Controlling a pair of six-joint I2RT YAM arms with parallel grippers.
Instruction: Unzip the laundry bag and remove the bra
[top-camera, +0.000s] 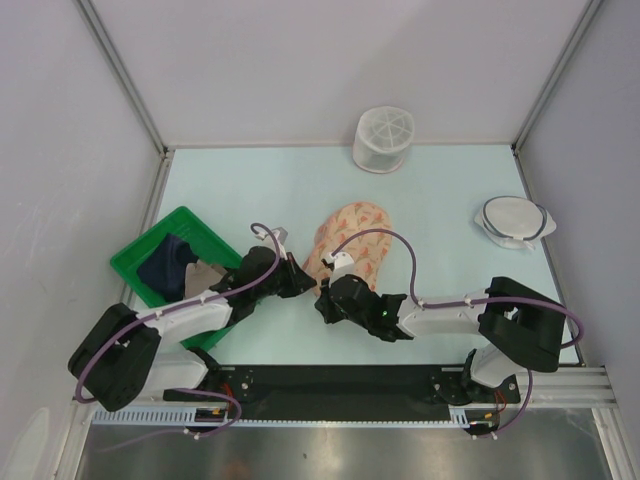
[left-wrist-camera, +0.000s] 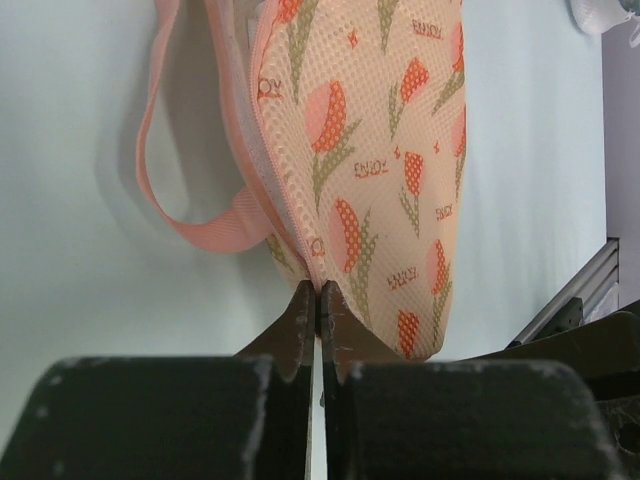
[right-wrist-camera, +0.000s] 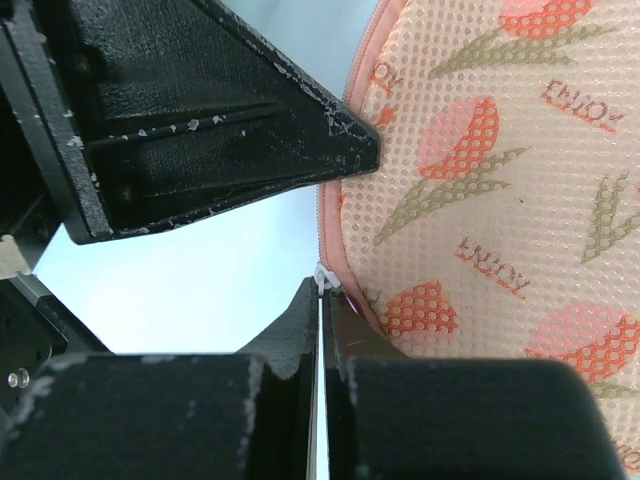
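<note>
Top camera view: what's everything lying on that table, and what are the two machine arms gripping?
laundry bag: one, peach with orange-red flower print and pink edging, mid-table just ahead of the arms.
mesh cylinder: one, white, at the far edge.
mesh disc: one, white, flat, on the right side.
bin: one, green, on the left side.
navy cloth: one, dark, in the bin.
tan cloth: one, beige, in the bin beside the navy cloth.
bra: none visible in any view.
table: one, pale green.
left gripper: one, black, shut on the bag's near edge.
right gripper: one, black, shut on the bag's zip edge, close to the left gripper.
</note>
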